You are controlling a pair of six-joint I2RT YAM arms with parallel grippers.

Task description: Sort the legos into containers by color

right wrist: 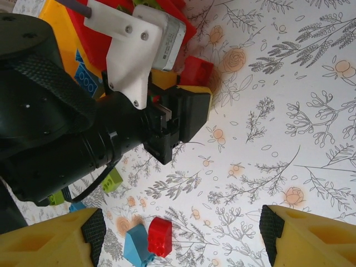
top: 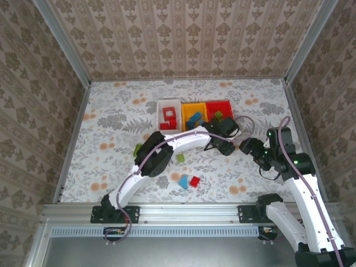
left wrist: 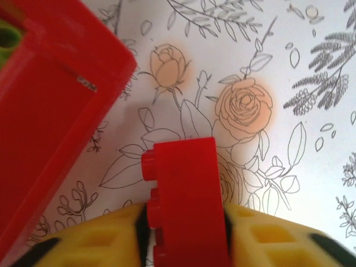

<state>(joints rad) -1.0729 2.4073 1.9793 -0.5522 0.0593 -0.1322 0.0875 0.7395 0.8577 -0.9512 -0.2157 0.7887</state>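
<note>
**Pinching a red brick by the red bin**

Nearest the bases: blue wedge [top: 183, 181] just beside a loose red brick [top: 194, 181], then a green brick [top: 180, 158]. Mid-table: left gripper [left wrist: 186, 247] clamped on a red brick [left wrist: 186, 194], long axis pointing straight out past the fingers [left wrist: 94, 239], studs turned sideways toward the red bin [left wrist: 50, 111] close by. Right gripper [right wrist: 181, 231] near, spread wide, holding nothing. Farthest: yellow bin [top: 193, 104] and white bin [top: 169, 100] in line.
</note>
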